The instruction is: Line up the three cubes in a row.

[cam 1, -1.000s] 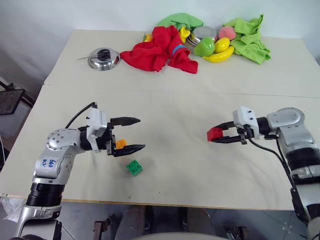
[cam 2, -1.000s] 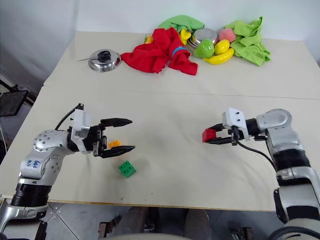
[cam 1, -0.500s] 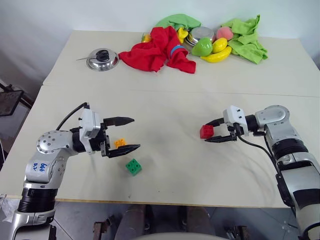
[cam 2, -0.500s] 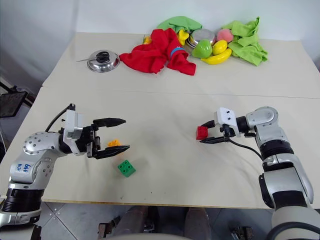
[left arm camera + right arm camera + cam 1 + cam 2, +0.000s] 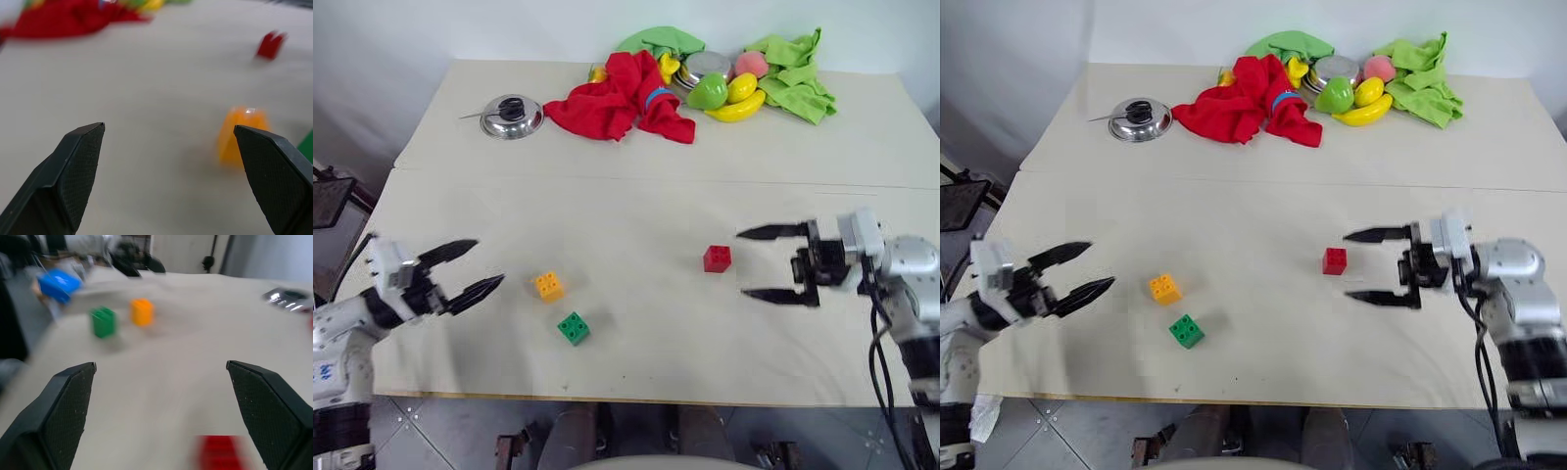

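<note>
Small red studded plastic cube [image 5: 717, 258], orange-yellow one [image 5: 548, 285] and green one [image 5: 574, 327] lie loose near desk's [image 5: 636, 211] front edge, unaligned; left gripper [image 5: 465, 273] and right gripper [image 5: 773, 263] fingers wide, empty.

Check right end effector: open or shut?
Open. The right end effector has its two black fingers spread wide, nothing between them; the small red studded plastic cube sits free on the table beside them.

Bare table [image 5: 636, 211] around three spaced cubes [image 5: 573, 327]
</note>
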